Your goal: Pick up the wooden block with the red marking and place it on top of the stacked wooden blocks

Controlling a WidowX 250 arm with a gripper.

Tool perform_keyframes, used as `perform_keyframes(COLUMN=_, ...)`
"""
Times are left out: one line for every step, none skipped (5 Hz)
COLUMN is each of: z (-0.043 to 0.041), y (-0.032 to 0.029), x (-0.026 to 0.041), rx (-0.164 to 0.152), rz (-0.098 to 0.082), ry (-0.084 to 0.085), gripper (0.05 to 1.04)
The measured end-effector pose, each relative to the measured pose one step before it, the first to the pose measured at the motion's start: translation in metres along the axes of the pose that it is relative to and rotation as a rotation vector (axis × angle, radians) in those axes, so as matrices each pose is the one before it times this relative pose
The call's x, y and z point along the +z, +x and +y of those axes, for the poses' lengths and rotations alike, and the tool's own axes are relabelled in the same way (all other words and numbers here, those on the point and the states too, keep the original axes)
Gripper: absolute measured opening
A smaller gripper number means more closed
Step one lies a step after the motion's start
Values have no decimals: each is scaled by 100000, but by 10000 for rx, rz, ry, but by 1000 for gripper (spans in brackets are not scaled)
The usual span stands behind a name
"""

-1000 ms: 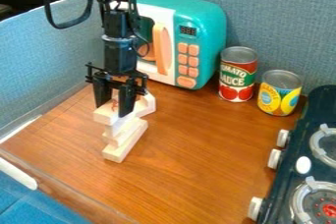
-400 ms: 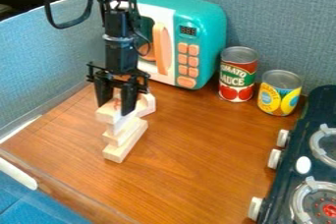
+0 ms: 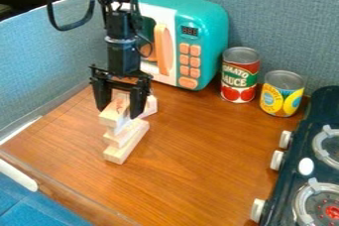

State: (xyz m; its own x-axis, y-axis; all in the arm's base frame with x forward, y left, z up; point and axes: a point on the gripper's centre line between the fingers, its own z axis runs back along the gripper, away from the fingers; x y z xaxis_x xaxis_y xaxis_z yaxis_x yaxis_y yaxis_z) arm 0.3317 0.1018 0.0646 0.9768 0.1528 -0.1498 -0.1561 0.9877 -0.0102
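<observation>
The black gripper [image 3: 120, 113] hangs at the left of the work surface, its fingers apart on either side of the top wooden block [image 3: 114, 113]. That block lies at a slant on a small stack, with a reddish mark on its upper face. Under it, pale blocks are stacked roughly parallel, and the bottom block [image 3: 118, 154] rests on the table. Just behind the stack, a pale wooden piece [image 3: 151, 106] stands partly hidden by the right finger. Whether the fingers touch the top block, I cannot tell.
A teal and white toy microwave [image 3: 208, 17] stands behind the gripper. To its right are a tomato sauce can [image 3: 240, 75] and a yellow can [image 3: 282, 94]. The toy stove [image 3: 291, 155] runs along the right edge, and grey-blue partitions [image 3: 39, 61] rise behind and left.
The gripper's fingers have spread wider apart. The top block has turned a little and moved slightly right; the lower blocks look the same.
</observation>
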Motion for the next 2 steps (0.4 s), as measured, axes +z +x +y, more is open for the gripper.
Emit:
perform_keyframes(z=412, y=37, x=-5, rx=187, rz=-64, ry=-25, gripper=1001)
perform_keyframes(z=-371, y=-660, x=-254, rx=-163, rz=-85, ry=-166, gripper=1001)
